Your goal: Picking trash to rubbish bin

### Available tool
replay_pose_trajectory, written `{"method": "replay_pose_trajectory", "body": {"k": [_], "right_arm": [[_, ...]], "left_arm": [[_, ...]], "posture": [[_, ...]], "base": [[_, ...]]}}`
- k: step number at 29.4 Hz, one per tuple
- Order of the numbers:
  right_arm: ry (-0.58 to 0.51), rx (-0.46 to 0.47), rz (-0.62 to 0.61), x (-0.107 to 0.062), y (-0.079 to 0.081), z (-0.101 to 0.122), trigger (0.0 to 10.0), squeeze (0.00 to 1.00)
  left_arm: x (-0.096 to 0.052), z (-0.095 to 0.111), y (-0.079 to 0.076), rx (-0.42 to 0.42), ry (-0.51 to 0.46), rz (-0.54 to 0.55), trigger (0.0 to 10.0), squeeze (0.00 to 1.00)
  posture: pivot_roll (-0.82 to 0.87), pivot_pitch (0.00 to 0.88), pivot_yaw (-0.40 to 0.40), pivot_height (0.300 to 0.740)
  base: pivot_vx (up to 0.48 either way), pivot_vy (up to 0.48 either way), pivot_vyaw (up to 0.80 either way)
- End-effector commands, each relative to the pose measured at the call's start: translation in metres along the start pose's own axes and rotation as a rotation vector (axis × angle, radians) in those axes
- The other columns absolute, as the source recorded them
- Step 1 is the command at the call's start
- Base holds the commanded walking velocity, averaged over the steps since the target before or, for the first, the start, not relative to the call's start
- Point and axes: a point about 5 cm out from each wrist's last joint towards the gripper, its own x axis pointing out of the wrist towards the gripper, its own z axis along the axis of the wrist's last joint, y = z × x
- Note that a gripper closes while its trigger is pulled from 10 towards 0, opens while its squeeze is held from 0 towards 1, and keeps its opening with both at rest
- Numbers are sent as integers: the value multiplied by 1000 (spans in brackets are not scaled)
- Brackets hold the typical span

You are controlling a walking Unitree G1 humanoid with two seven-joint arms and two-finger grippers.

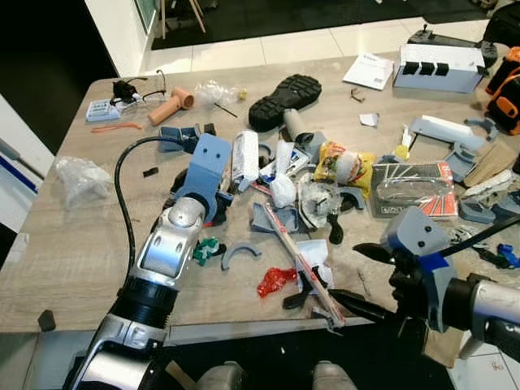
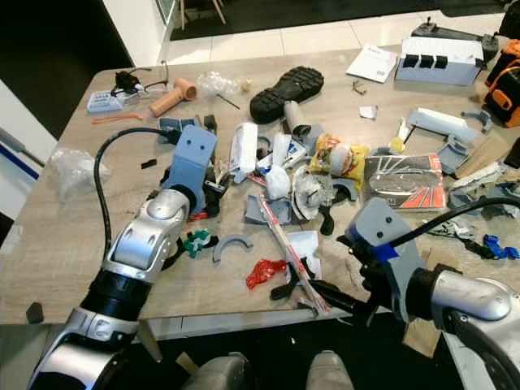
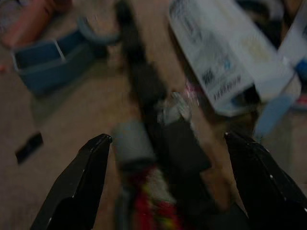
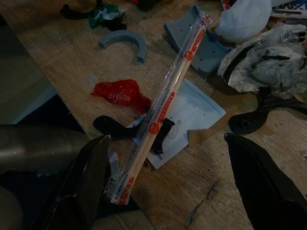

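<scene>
Wrapped chopsticks point(image 4: 158, 115) — long, red-printed sleeve — on table beyond open right tool point(image 4: 168, 182) fingers.

Wooden table point(image 1: 81, 260) (cluttered) bears red wrapper point(image 1: 275, 281), black shoe sole point(image 1: 284, 101).

A light wood-grain surface point(image 1: 81, 260) fills the foreground. Beyond its far edge lies pale tiled floor point(image 1: 268, 47), then a dark mat point(image 1: 268, 15).
</scene>
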Motion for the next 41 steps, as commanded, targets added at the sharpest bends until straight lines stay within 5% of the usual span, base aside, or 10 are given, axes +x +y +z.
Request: {"method": "replay_pose_trajectory", "body": {"k": [1, 11, 12, 13, 14, 30, 36, 41], "right_arm": [[-8, -17, 40, 1, 7, 4, 10000, 0], [-5, -19, 29, 1, 6, 4, 10000, 0], [-5, -19, 28, 0, 6, 4, 10000, 0], [-6, -19, 27, 0, 6, 4, 10000, 0], [-6, -20, 25, 0, 6, 4, 10000, 0], [-15, -36, 22, 6, -2, 6, 10000, 0], [-24, -48, 22, 10, -7, 8, 10000, 0], [-49, -60, 11, 14, -15, 13, 10000, 0]], "left_arm": [[-2, -10, -3, 8, 46, 7, 10000, 0], [-8, -41, -24, -27, 198, -70, 10000, 0], [-9, -42, -25, -30, 203, -73, 5765, 0], [-9, -43, -25, -31, 204, -75, 4431, 0], [-9, -43, -26, -32, 204, -76, 0, 0], [-5, -33, -12, -3, 154, -71, 0, 0], [-4, -13, -5, -43, 34, -89, 0, 0], [-5, 25, 7, -188, -168, -189, 0, 0]], "posture": [[-219, 129, 111, 740], [-223, 131, 114, 740], [-223, 131, 114, 740], [-223, 131, 114, 740], [-223, 131, 114, 740], [-215, 96, 100, 740], [-212, 75, 89, 740], [-203, 37, 75, 740]], "base": [[0, 0, 0], [0, 0, 0], [0, 0, 0], [0, 0, 0], [0, 0, 0], [0, 0, 0], [0, 0, 0], [0, 0, 0]]}}
